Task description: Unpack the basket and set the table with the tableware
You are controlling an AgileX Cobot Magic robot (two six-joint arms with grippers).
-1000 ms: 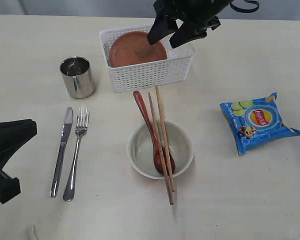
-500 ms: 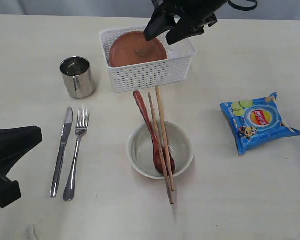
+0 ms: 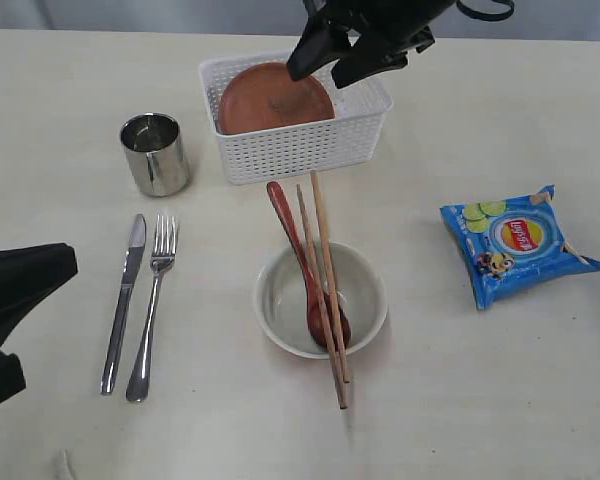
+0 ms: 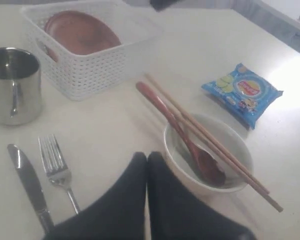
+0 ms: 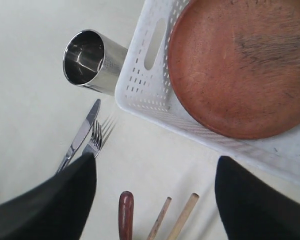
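**Jaws wide over basket; plate inside**

Right gripper (image 3: 327,68) hangs spread wide above the basket (image 3: 300,150), which stands at 12 o'clock from the bowl (image 3: 280,305). The plate (image 3: 270,100) sits inside it. Left gripper (image 4: 146,157) is pinched together, empty, at 8 o'clock. Spoon (image 3: 302,262) and chopsticks (image 3: 323,240) rest in the bowl. The knife (image 3: 125,300) and fork (image 3: 152,310) lie at 9, the cup (image 3: 155,152) at 10.

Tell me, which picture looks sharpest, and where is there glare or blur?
Exterior view: sharpest, evenly lit, soft shadow beside the cream round bowl. Left wrist view: hazy, washed-out glare on the pale tabletop near the blue chip packet. Right wrist view: crisp on the brown round plate, bright reflections inside the steel cup.
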